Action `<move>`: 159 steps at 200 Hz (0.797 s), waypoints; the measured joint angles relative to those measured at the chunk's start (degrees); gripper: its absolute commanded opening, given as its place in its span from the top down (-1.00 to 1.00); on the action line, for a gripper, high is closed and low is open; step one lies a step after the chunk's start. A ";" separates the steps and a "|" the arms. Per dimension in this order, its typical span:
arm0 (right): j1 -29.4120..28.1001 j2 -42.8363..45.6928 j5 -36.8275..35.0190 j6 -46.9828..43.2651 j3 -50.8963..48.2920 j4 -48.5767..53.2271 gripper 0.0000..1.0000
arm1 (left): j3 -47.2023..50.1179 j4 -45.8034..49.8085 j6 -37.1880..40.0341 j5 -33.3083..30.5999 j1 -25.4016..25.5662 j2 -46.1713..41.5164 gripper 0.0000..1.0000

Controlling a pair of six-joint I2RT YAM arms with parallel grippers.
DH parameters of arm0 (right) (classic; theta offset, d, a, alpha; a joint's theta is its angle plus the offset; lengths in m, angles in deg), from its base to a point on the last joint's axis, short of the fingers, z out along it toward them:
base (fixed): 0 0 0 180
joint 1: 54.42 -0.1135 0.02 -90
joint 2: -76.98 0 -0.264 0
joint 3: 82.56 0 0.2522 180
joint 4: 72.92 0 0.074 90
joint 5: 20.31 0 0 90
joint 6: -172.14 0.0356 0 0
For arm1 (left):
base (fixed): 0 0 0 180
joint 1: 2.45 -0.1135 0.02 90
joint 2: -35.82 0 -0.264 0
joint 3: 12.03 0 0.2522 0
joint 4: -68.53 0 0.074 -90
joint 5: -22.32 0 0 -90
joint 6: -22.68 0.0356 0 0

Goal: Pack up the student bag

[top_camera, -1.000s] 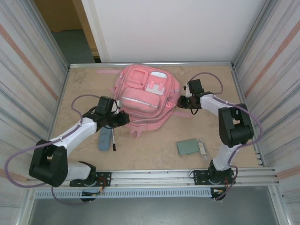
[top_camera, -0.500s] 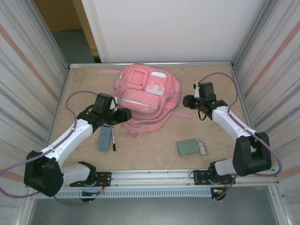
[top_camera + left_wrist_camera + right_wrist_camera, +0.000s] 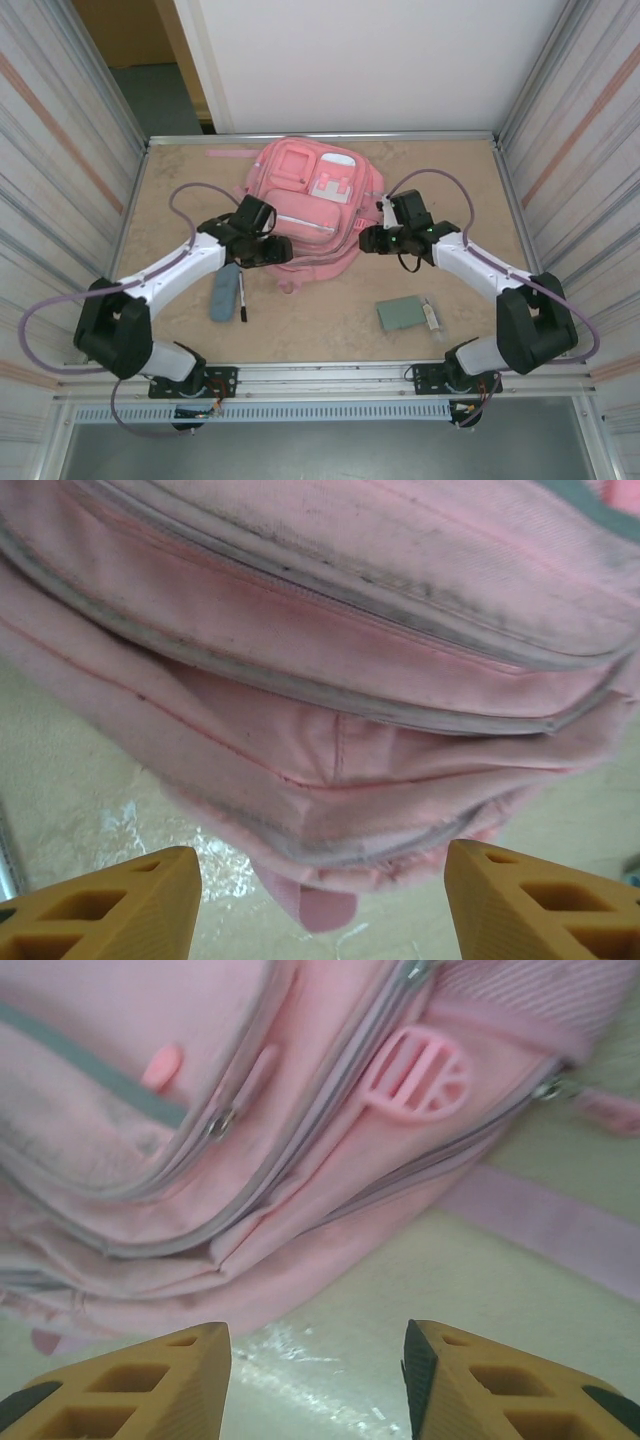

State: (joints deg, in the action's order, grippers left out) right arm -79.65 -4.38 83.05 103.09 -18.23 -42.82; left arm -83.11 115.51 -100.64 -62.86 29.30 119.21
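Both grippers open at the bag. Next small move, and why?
Probably ease the left gripper forward and close on the bag's near edge to pin it: that edge lies just ahead of its open jaws, nothing is held, and the bag looks zipped shut. The right gripper, also open, faces a zip pull it could then take.

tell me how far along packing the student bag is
Done: nothing looks packed yet; the student bag lies flat with its zips looking closed. In hand: the left gripper and right gripper sit open at its near corners, holding nothing. Left: open the bag and load the blue-grey pouch, pen, green flat item and small white item lying on the table.
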 measured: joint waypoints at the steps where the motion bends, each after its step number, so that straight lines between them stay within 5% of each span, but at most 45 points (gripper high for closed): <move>1: -0.02 -0.09 0.07 0.00 0.00 0.00 0.03 | -0.04 -0.04 0.07 -0.07 0.04 0.17 -0.29; 78: 3.87 -1.81 -4.09 0.00 5.95 0.94 0.01 | -1.53 -4.11 1.46 -5.97 10.73 11.76 -0.24; 159: 8.61 -1.79 -5.53 -0.02 8.92 2.29 -0.01 | -1.95 -10.25 1.64 -6.56 21.64 13.49 -0.24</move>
State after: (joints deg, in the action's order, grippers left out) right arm -71.04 -6.17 77.52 103.06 -9.31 -40.52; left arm -85.05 105.26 -99.01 -69.42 50.94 132.70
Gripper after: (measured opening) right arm 0.501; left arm 0.619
